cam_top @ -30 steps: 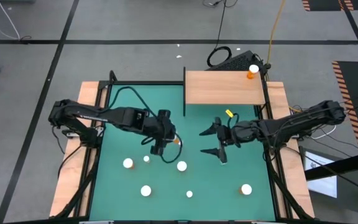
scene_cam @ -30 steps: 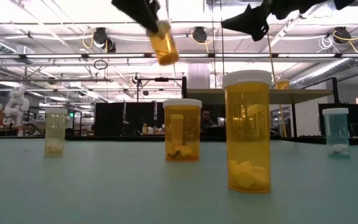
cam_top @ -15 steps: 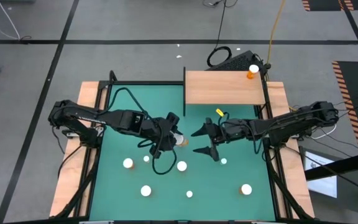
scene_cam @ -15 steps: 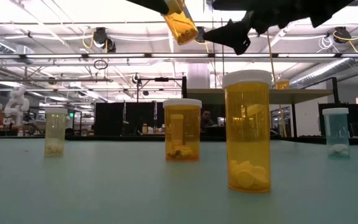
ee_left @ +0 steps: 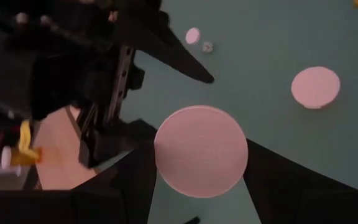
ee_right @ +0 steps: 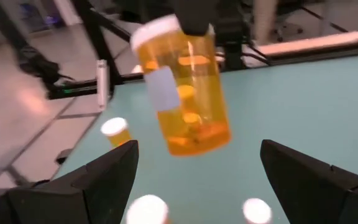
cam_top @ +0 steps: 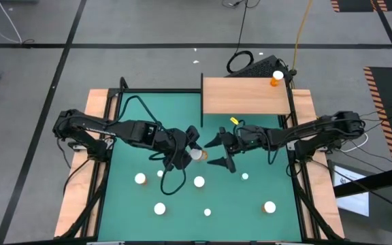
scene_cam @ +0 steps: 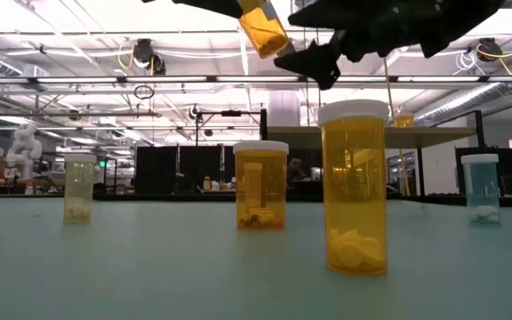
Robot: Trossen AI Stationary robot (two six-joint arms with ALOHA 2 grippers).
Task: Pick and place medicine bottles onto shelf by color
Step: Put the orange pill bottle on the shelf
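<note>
Green mat (cam_top: 148, 122) on a wood-edged table, big workshop behind. Left claw (cam_top: 190, 151) holds an orange bottle (cam_top: 197, 154) tilted above mid-mat; right claw (cam_top: 218, 152) gapes wide just beside it, empty. Shelf (cam_top: 243, 95) carries one bottle (cam_top: 276, 78).

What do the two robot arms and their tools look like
Both arms are dark, jointed and slim, with black cables looping beside them. The left tool and right tool end in two black tapering fingers. A small yellow tag sits near the right arm's wrist.

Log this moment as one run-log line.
left gripper: holds orange bottle aloft mid-mat | right gripper: open, facing bottle | shelf: one bottle
</note>
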